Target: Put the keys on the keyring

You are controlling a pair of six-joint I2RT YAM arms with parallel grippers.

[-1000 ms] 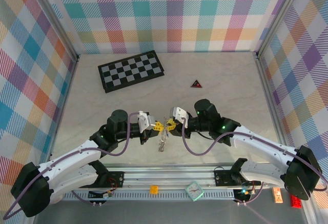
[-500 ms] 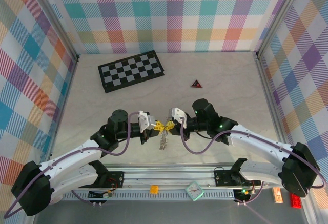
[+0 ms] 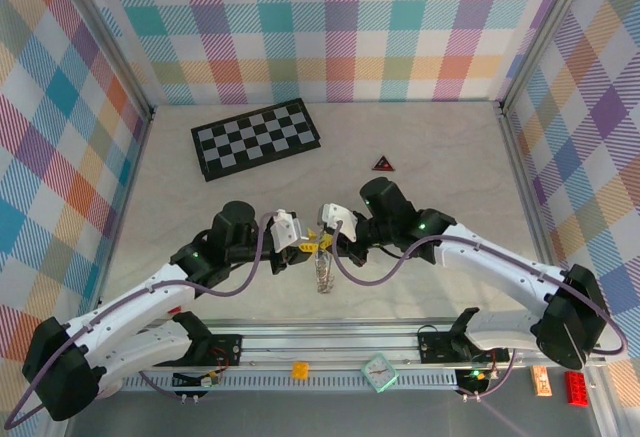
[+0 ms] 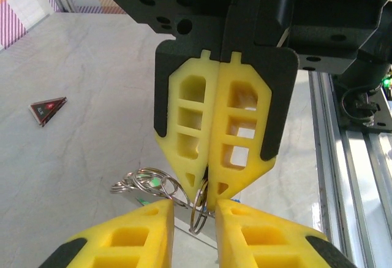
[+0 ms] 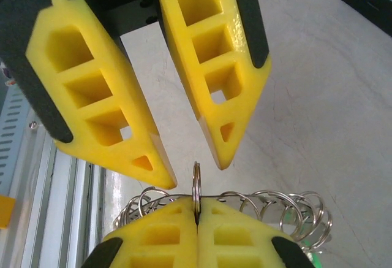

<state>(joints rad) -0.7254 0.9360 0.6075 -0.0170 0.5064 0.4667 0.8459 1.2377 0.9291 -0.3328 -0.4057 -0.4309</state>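
nearest you, the metal rail (image 3: 340, 342) at the worktop (image 3: 450, 157) edge carried a small yellow piece (image 3: 299, 368) and a teal-rimmed dial (image 3: 379, 372). just past it, your two arms stood tip to tip over the middle of the worktop. your right claw (image 5: 197, 205) was pressed together, pinching one upright ring of the keyring (image 5: 196, 179) at its very tips. your left claw (image 4: 195, 203) faced it with its fingers spread a little and that ring standing in the gap; couldn't tell if either pad touched it. the rest of the keyring, a chain of silvery rings, trailed below the pinch; couldn't tell if it reached the worktop. a bit of the green key (image 4: 156, 184) showed through the rings, too small for detail. farther back, the dark red-edged triangle (image 3: 383, 164) sat right of centre, well apart from the claws. the black-and-white checkerboard (image 3: 256, 137) lay back left, near the plaid wall (image 3: 330, 27).
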